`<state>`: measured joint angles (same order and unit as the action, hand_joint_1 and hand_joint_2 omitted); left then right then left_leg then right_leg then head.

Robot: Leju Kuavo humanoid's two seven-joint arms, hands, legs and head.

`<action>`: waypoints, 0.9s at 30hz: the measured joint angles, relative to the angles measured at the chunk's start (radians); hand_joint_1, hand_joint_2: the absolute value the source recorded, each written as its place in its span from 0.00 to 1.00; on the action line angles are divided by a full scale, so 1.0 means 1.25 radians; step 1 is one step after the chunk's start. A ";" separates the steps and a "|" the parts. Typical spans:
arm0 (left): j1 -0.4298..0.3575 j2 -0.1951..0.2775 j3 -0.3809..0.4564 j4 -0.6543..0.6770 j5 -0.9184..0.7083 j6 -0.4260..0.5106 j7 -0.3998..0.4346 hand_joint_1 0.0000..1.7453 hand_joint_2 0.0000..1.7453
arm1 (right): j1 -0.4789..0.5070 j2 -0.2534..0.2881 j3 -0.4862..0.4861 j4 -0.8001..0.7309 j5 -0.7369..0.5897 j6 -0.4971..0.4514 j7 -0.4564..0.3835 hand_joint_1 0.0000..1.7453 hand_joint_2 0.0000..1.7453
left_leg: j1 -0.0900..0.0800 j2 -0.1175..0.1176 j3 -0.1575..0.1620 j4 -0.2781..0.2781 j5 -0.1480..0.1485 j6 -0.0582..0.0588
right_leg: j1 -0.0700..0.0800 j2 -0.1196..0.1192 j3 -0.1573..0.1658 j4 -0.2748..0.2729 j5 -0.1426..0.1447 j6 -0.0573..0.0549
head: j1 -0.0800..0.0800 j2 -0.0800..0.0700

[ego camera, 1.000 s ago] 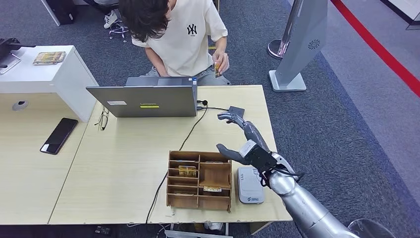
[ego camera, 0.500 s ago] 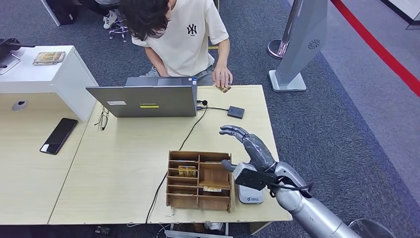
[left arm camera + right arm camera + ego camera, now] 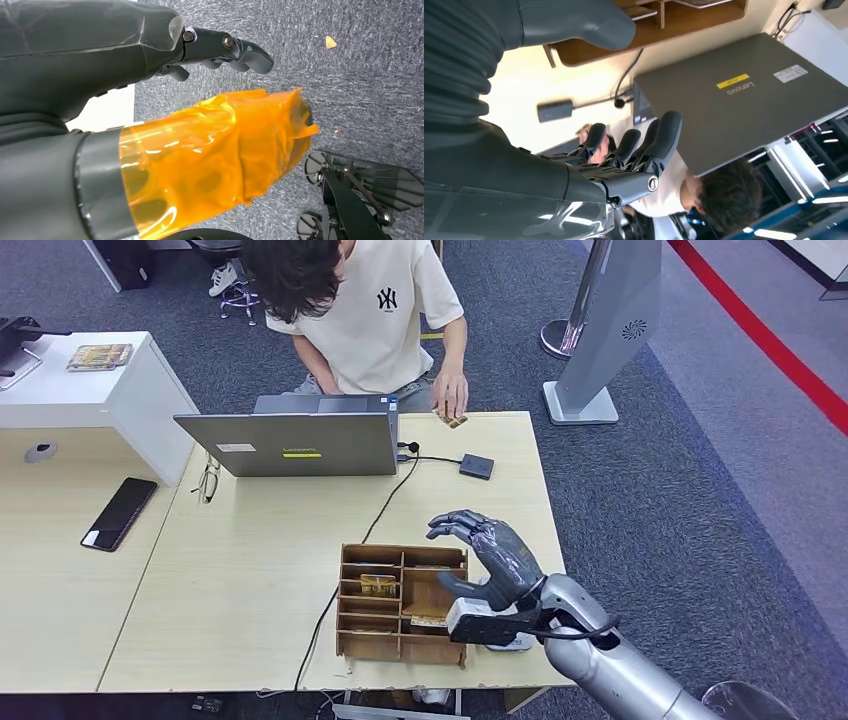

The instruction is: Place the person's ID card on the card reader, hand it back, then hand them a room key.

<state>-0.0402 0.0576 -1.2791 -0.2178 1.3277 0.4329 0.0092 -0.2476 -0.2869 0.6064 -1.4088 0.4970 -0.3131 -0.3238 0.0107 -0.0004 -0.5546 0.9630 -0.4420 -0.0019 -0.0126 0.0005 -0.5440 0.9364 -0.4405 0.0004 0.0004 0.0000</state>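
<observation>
- Right hand point(image 3: 490, 558) hovers empty, fingers spread, above the wooden organizer point(image 3: 402, 602).
- ID card point(image 3: 452, 420) lies under the person's hand point(image 3: 449, 395) at the surface's far edge.
- Risk: reaching in, fingers may snag a divider and miss the key.

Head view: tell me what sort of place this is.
Probably a mock hotel check-in desk in an office or lab. A wooden desk holds a laptop, a white card reader and a wooden box of cards, with a person seated opposite.
</observation>
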 joint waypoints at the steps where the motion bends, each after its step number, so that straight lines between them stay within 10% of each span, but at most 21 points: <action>1: 0.000 0.000 0.000 0.000 -0.001 0.000 0.000 0.00 0.00 | -0.004 0.000 0.004 0.002 0.014 -0.011 0.002 0.39 1.00 | 0.000 0.000 0.000 0.000 0.000 0.000 | 0.000 0.000 0.000 0.000 0.000 0.000 | 0.000 0.000; 20: -0.001 -0.006 0.000 0.000 -0.004 -0.003 0.004 0.00 0.00 | -0.054 0.013 0.056 0.056 0.095 -0.075 0.025 0.33 1.00 | 0.000 0.000 0.000 0.000 0.000 0.000 | 0.000 0.000 0.000 0.000 0.000 0.000 | 0.000 0.000; 27: -0.001 -0.007 0.001 0.000 0.000 -0.003 0.008 0.00 0.00 | -0.056 0.013 0.050 0.059 0.025 -0.071 0.024 0.57 1.00 | 0.000 0.000 0.000 0.000 0.000 0.000 | 0.000 0.000 0.000 0.000 0.000 0.000 | 0.000 0.000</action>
<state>-0.0415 0.0490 -1.2783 -0.2178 1.3272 0.4295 0.0195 -0.3173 -0.2701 0.6685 -1.3350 0.5278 -0.4023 -0.2944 0.0108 -0.0004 -0.5544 0.9630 -0.4419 -0.0020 -0.0126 0.0004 -0.5440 0.9365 -0.4404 0.0004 0.0004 0.0000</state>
